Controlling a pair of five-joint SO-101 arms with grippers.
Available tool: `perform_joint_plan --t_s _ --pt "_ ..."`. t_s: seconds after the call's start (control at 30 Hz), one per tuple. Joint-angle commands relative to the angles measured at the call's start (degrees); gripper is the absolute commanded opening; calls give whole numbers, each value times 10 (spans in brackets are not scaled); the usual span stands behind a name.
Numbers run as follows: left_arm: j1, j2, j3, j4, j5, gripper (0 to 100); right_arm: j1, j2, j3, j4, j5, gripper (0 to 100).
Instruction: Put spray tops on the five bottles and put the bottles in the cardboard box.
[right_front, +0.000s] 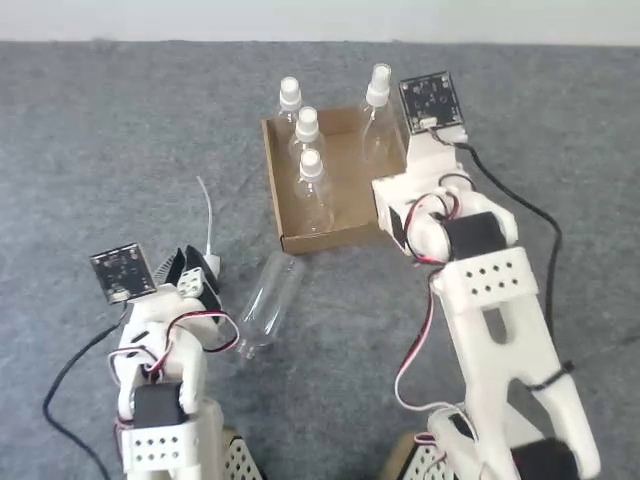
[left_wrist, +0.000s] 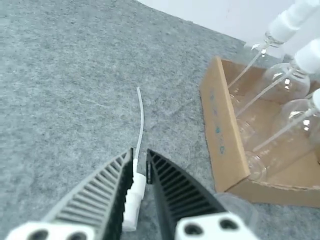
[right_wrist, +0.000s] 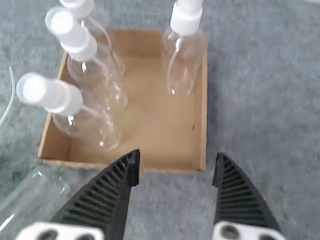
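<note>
White plastic arms (right_front: 500, 310) carry black motors (right_front: 478, 235), screw holes (right_front: 490, 272), red-and-black cables (right_front: 412, 352)

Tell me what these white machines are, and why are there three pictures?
They are a robot's left arm and right arm, each ending in a pincer called a gripper. One picture looks down from above the table. The other two come from cameras on the arms' wrists. On the grey felt stands a cardboard box with four bottles in it, each capped. A fifth bottle lies on its side beside the box, without a cap. The left gripper is shut and empty near a spray top with a thin tube. The right gripper is open by the box, holding nothing.
</note>
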Motion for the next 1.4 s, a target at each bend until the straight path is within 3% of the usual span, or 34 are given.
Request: perform_joint_plan --t_s 0.0,0.17,0.5,0.67,0.93,1.37 --pt "-1 -9 -7 -16 -4 40 0 -51 -6 46 -4 181" --pt "-1 -9 -7 -17 -4 40 -28 -87 -6 111 -6 181" --pt "-2 -9 -8 -17 -4 43 -186 -125 -6 217 -8 184" --pt "-3 -9 -9 -17 -4 44 -240 -124 -5 211 -101 185" --pt "-60 -9 -7 -53 -4 44 -328 -124 85 66 -200 185" --pt "-80 -9 -7 -62 -4 44 -332 -43 155 -124 -209 185"
